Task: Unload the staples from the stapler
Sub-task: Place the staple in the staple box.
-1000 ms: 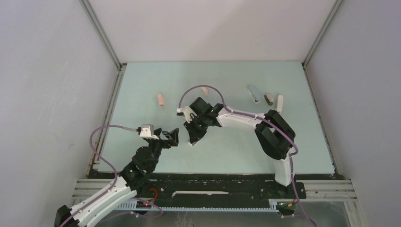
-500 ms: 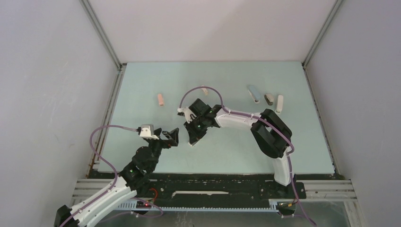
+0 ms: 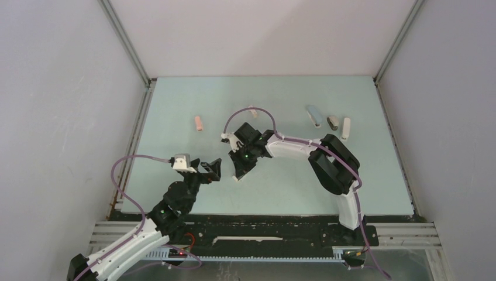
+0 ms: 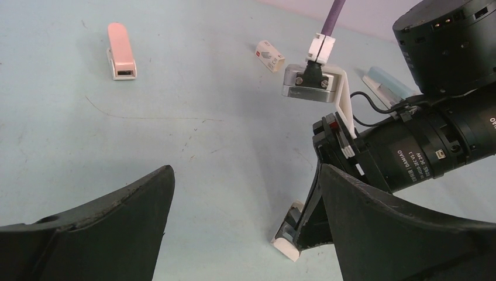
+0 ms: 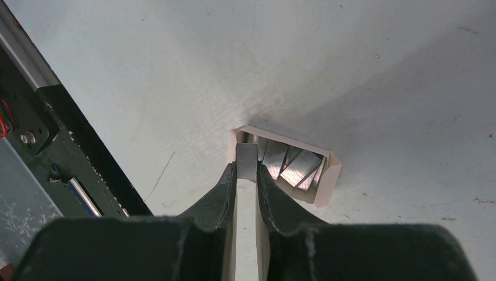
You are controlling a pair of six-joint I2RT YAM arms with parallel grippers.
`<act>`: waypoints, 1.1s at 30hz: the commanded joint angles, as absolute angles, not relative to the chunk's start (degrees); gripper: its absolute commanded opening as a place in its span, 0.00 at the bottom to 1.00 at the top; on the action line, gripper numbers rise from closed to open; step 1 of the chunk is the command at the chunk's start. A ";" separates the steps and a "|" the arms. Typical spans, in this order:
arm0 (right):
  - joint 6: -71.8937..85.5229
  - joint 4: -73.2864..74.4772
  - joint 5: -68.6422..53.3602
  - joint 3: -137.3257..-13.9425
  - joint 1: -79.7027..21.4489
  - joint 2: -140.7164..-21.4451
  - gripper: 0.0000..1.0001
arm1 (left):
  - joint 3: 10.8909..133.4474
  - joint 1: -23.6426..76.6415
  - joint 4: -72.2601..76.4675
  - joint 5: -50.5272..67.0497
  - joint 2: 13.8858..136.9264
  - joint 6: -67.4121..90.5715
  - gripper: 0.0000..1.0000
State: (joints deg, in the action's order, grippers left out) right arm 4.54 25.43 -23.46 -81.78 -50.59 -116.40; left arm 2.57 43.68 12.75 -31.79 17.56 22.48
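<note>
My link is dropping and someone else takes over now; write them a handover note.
Left end effector: open, holding nothing.
Right end effector: shut on what looks like a small grey strip of staples, held over the small open box.
Staples: several strips lie in that box.
Done: some unloading, it seems.
Left: let the held strip go into the box.
</note>
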 commanded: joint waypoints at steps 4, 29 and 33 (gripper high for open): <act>6.05 24.34 -21.29 -81.62 -50.10 -117.08 0.16 | 0.64 43.31 13.89 -32.70 17.72 22.81 1.00; 5.74 24.61 -17.73 -81.35 -50.20 -116.55 0.17 | 0.62 43.27 13.89 -32.70 17.78 22.79 1.00; 4.88 24.77 -17.40 -81.30 -50.68 -116.29 0.20 | 0.62 43.27 13.88 -32.70 17.75 22.77 1.00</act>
